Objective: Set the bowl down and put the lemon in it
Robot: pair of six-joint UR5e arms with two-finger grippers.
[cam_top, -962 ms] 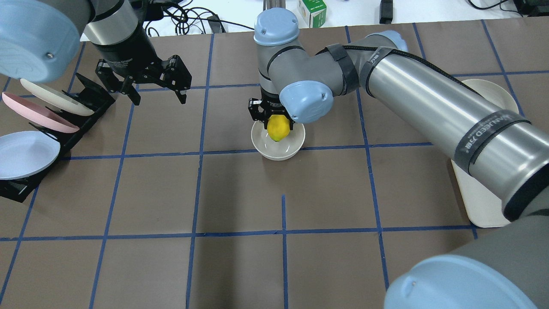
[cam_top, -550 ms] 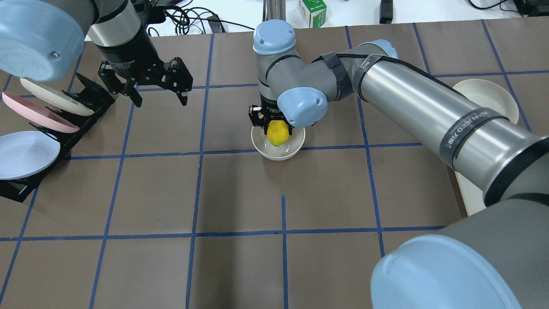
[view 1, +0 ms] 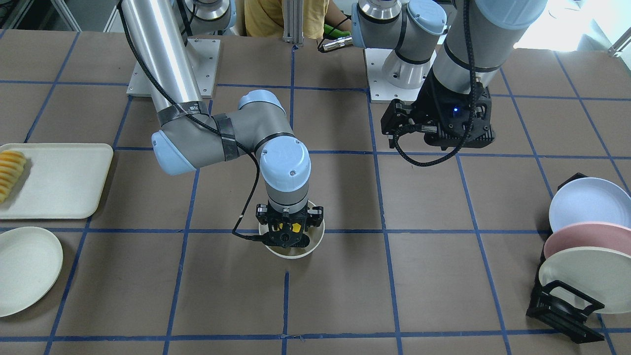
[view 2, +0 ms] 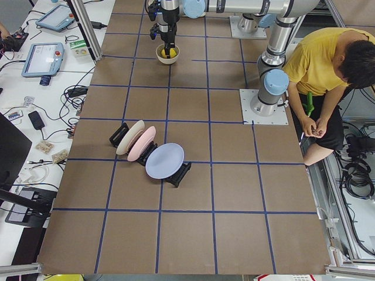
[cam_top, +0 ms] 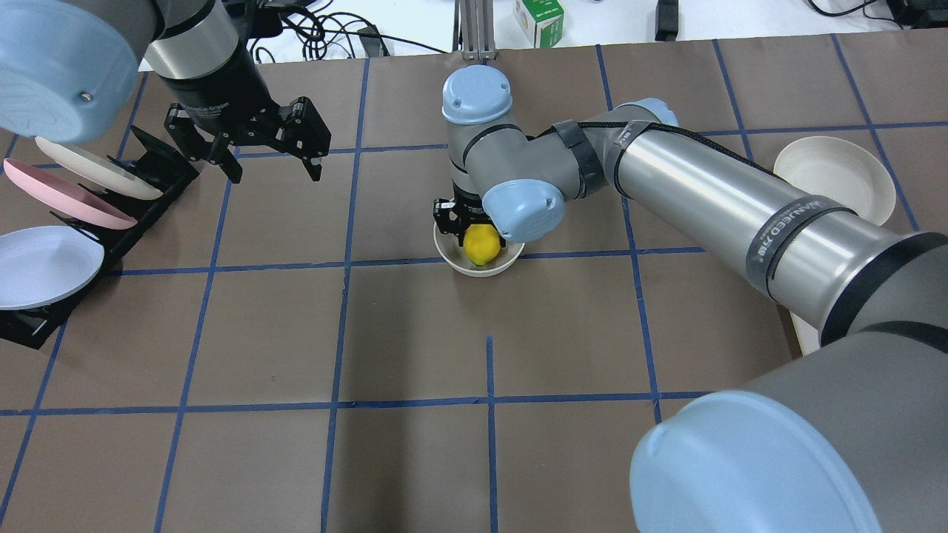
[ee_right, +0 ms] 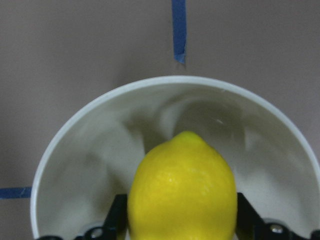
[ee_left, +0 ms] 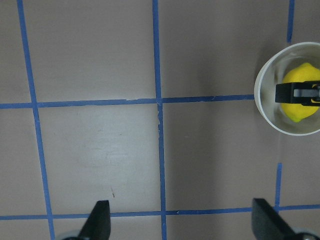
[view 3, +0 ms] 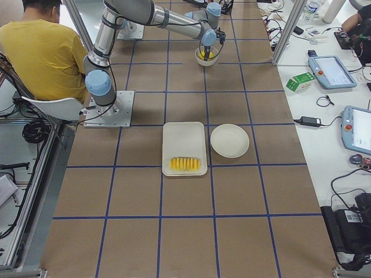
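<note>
The off-white bowl [cam_top: 474,268] stands upright near the table's middle, and it also shows in the front view [view 1: 317,240]. My right gripper [cam_top: 479,231] points straight down into it and is shut on the yellow lemon [cam_top: 481,246]. The right wrist view shows the lemon [ee_right: 182,187] between the two fingers, low inside the bowl [ee_right: 85,145]. I cannot tell whether it touches the bottom. My left gripper [cam_top: 270,164] is open and empty, raised over the table to the left. Its wrist view shows the bowl [ee_left: 264,107] and the lemon [ee_left: 296,111] at the right edge.
A black rack [cam_top: 141,215] with three plates stands at the left edge. A shallow cream plate [cam_top: 833,178] and a cream tray [view 1: 59,182] with sliced yellow food [view 1: 10,173] lie on the right side. A green box [cam_top: 538,18] sits beyond the far edge.
My right gripper has come down with the lemon, from just above the bowl's rim to inside the bowl. The left gripper has stayed about where it was.
</note>
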